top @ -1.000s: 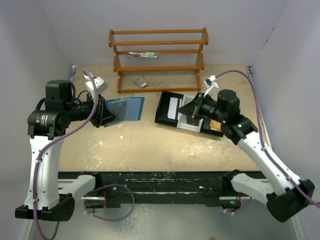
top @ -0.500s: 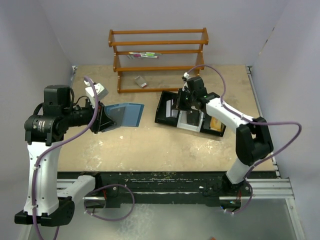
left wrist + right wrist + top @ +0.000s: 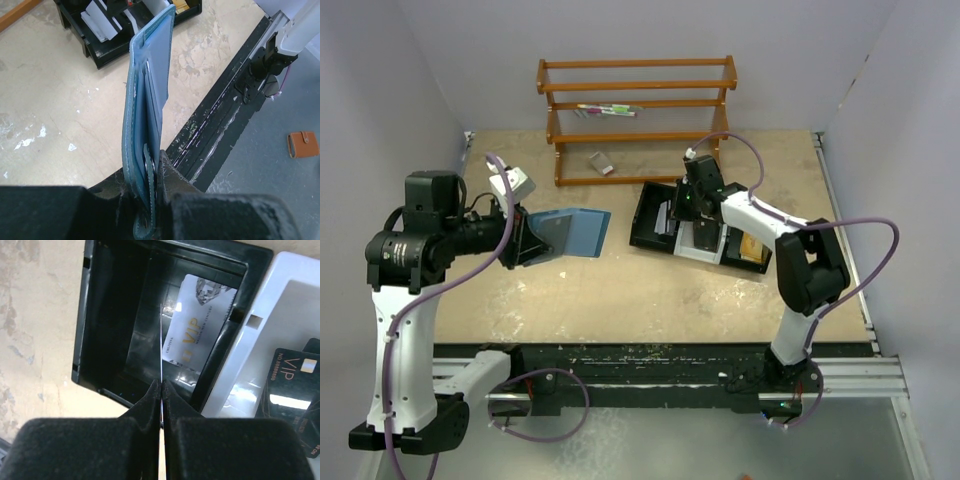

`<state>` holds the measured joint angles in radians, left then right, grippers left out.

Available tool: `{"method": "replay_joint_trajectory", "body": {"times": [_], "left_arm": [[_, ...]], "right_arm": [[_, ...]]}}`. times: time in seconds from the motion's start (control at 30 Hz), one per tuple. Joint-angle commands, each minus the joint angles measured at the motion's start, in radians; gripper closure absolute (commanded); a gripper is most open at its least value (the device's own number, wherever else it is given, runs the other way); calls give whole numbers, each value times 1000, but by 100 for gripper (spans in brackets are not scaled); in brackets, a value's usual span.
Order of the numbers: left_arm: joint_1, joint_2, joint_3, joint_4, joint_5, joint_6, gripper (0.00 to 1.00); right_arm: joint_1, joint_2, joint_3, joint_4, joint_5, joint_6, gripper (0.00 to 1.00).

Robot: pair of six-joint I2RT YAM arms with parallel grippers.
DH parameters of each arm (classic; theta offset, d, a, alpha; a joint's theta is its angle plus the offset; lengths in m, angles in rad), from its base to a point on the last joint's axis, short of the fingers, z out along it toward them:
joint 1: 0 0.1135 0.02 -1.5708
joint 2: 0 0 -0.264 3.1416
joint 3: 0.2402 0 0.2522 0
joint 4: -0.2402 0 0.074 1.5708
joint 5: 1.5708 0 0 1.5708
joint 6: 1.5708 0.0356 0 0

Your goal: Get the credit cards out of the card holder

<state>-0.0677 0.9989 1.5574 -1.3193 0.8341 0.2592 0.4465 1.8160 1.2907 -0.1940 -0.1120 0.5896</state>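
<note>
Lower credit card (image 3: 161,340) pinched in right gripper (image 3: 161,386) into black tray (image 3: 82,315) before release; steady card holder (image 3: 150,85) clamped in left gripper (image 3: 152,175).

Place: my lab robot cell.
Signs: bare white wall (image 3: 380,90) left of my left claw (image 3: 545,240), scuffed table (image 3: 620,290) under it.

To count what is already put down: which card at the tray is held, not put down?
The upright card, pinched edge-on in the right end effector. The silver card leans in the tray and the black card lies flat in it.
</note>
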Motion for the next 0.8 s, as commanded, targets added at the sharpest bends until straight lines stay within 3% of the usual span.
{"method": "replay_joint_trajectory", "body": {"times": [0.0, 0.13, 0.23, 0.53, 0.7, 0.77], "left_arm": [[-5, -5, 57, 10, 48, 27, 86], [-4, 0, 63, 8, 57, 22, 86], [-4, 1, 67, 1, 61, 23, 86], [-4, 4, 108, -57, 52, 67, 87], [-4, 11, 154, -95, 59, 78, 87], [-4, 12, 175, -112, 86, 71, 87]], "right_arm": [[0, -21, 42, 23, 68, -11, 100], [0, -59, 37, 17, 90, -10, 64], [0, -113, 20, 43, 125, -28, 54], [94, -398, -23, 72, 94, -18, 37], [218, -583, -103, 209, -81, 36, 30], [261, -665, -184, 343, -151, 77, 14]]}}
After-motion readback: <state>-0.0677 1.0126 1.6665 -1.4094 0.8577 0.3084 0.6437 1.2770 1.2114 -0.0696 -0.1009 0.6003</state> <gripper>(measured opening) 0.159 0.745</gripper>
